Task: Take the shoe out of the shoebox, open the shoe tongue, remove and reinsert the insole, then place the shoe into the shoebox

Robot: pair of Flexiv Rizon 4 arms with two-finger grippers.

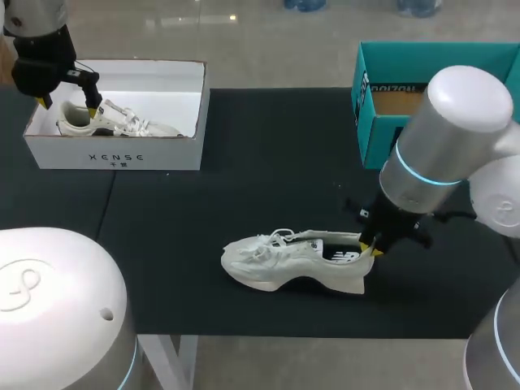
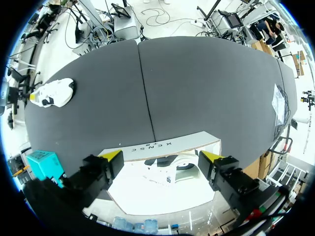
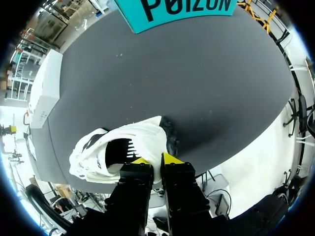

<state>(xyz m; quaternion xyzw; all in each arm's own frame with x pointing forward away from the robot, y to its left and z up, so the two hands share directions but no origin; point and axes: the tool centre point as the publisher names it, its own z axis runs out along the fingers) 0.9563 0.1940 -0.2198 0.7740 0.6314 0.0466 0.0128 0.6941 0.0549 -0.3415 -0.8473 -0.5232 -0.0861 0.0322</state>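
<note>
Yellow tips of the right tool [image 3: 155, 159] are pinched together on the heel collar of the white shoe [image 1: 284, 260], gripping it, probably to steady it for the insole work. Shoe rests on the black tabletop [image 1: 268, 146], outside both boxes, toe toward my left. Teal box [image 1: 382, 89] stands open behind it. Left tool [image 2: 162, 156] hangs spread wide and empty over the white shoebox [image 1: 114, 150], which holds a second shoe [image 1: 106, 122].

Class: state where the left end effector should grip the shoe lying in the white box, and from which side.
Probably the heel collar, from above: the shoe lies low inside the white box, whose walls block the sides, and the open left end effector hangs over its heel end.
</note>
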